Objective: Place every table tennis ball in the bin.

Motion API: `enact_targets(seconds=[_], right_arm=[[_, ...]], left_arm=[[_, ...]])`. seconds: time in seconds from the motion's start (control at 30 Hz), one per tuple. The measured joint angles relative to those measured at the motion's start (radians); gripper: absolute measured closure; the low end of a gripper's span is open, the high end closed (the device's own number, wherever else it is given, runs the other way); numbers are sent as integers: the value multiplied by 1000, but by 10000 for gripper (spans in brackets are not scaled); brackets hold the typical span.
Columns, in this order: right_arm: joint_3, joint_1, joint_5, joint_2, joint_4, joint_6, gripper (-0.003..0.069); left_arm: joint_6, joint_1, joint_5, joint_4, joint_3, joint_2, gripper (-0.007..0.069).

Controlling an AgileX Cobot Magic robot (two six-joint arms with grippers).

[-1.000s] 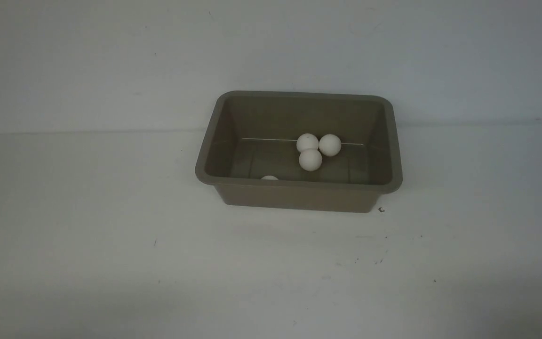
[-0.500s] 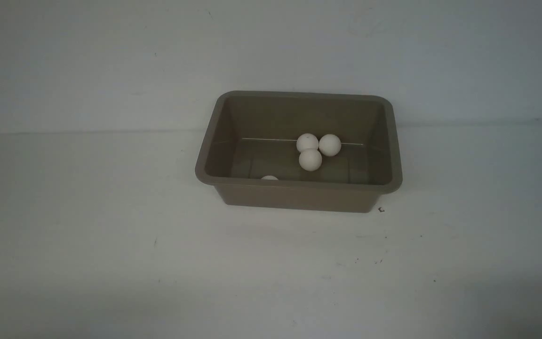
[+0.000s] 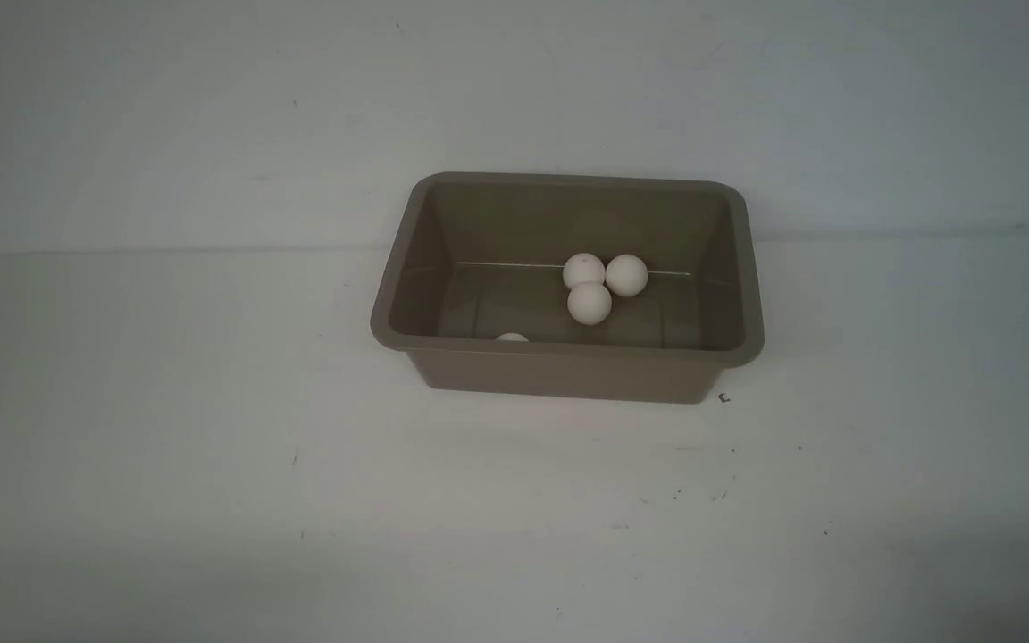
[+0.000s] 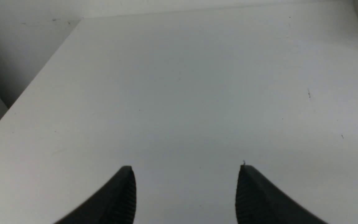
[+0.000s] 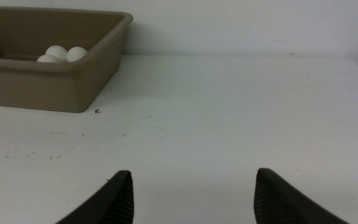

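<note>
The taupe bin [image 3: 407,259] stands on the white table in the front view. Inside it, three white table tennis balls [image 3: 589,303] cluster near the middle. The top of another ball [image 3: 512,338] peeks over the near rim. The right wrist view shows the bin [image 5: 73,90] with balls [image 5: 76,53] inside, far from my right gripper [image 5: 193,174], which is open over bare table. My left gripper [image 4: 185,169] is open too, with nothing between its fingers and only table under it. Neither arm shows in the front view.
A small dark speck [image 3: 724,398] lies on the table by the bin's near right corner. The table's edge [image 4: 42,71] runs along one side in the left wrist view. A white wall [image 3: 514,89] stands behind the bin.
A dark bit of the right arm at the front view's lower right corner has slipped out of frame. The bin and balls have not moved.
</note>
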Motion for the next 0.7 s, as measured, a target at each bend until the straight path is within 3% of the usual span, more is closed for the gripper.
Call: enact_targets(seconds=[0.7], right_arm=[[0,0,0,0,0,-16,186]], left_arm=[[0,0,0,0,0,0,230]])
